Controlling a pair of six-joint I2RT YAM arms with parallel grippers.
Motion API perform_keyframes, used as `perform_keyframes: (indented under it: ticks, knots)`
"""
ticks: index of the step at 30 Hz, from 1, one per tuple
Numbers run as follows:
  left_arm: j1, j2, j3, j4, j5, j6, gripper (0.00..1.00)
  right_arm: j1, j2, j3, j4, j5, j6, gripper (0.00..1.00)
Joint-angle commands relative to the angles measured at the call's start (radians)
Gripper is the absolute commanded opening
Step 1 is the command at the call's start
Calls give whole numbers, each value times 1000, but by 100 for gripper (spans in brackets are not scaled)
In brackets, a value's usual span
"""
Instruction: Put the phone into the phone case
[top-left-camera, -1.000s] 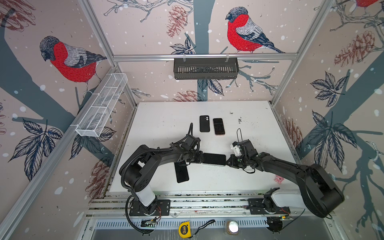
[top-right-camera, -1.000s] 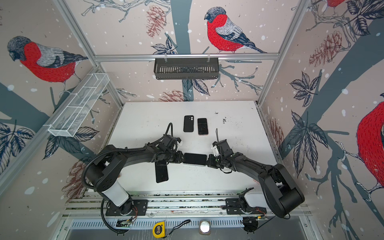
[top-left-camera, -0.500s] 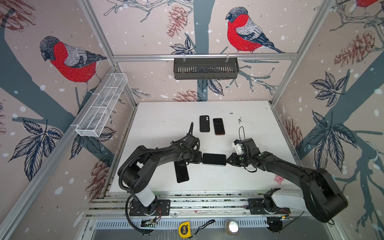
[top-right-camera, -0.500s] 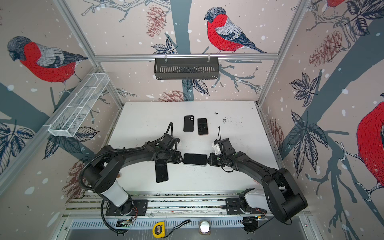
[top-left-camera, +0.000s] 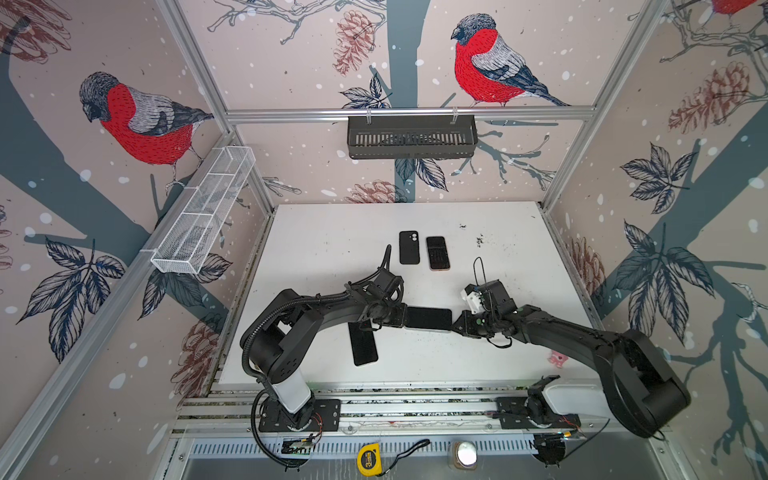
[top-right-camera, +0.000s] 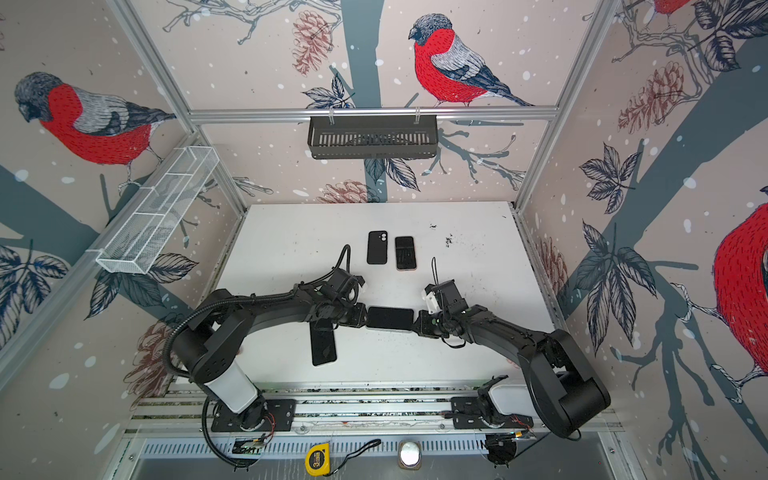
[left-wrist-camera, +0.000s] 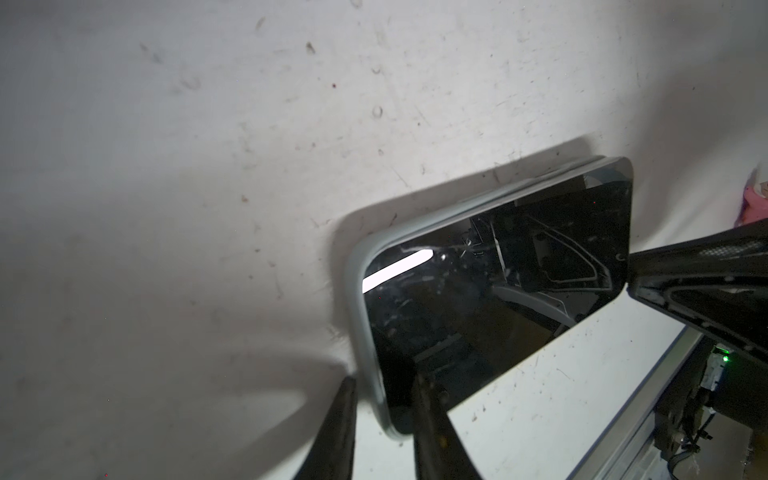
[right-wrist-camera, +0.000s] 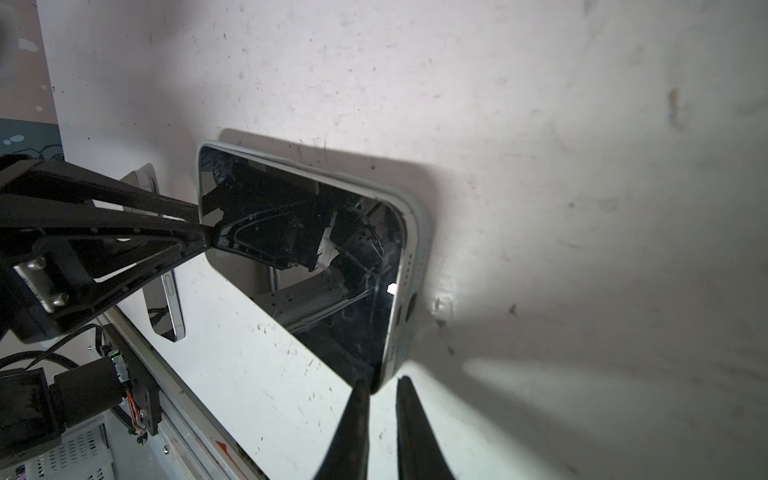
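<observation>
Phone (top-left-camera: 428, 319), glossy black screen facing up, pale grey rim

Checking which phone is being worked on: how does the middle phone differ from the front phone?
The middle phone lies crosswise; the front phone lies lengthwise. The middle phone has the left gripper and right gripper at its ends; the front phone is untouched, partly under the left arm. Both lie flat, dark face up.
</observation>
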Motion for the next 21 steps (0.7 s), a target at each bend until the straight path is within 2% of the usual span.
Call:
perform_keyframes:
  ticks: [1,11,21]
  knots:
    - [-2,9,2,-66,-48,16,18,4,4,-4,22,-5,-2,16]
    - [-5,-2,-25,-57,-47,11,18,10,11,-22,46,-5,8,16]
    - [-5,-8,-69,35,32,-23,19,21,15,-19,56,-2,21,10]
